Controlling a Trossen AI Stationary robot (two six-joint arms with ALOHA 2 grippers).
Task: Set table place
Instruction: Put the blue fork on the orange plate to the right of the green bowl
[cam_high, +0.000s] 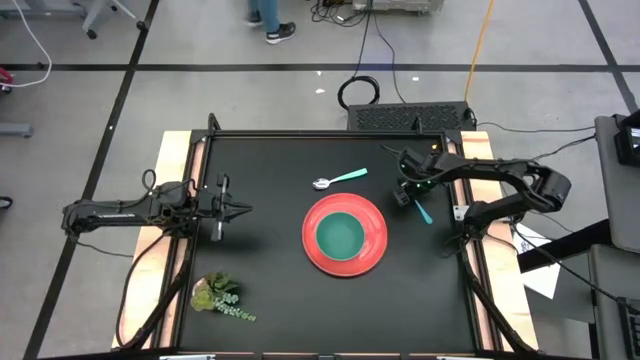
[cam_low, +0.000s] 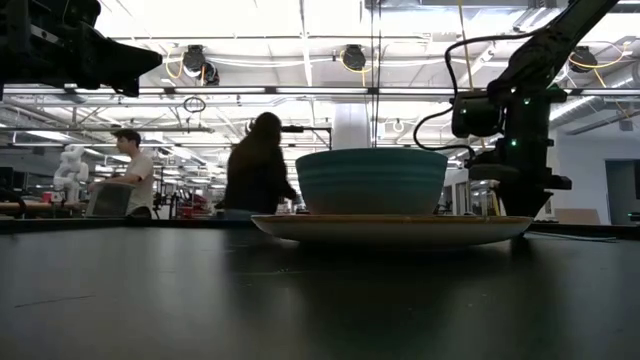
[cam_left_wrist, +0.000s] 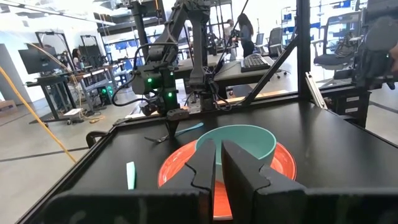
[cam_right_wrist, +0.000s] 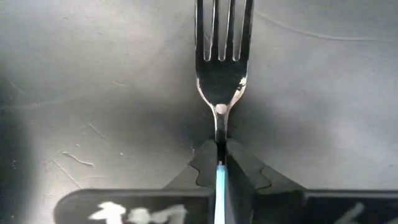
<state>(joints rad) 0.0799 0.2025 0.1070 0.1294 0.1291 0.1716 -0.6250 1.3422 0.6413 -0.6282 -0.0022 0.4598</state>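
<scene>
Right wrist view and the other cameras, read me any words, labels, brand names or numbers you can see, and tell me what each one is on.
No text can be read in any view.
White marks on the right gripper body, below the fork it is shut on: blurred and cut off, unreadable.
Red plate, teal bowl, spoon, table: no markings visible.
Screens in the room behind: too small to read.

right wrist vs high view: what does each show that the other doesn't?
Right wrist only: the fork's tines and neck, with the right claw shut on the handle right behind them. High view only: red plate holding the teal bowl, spoon, plant sprig, left claw waiting apart. Both: black table and the fork.
</scene>
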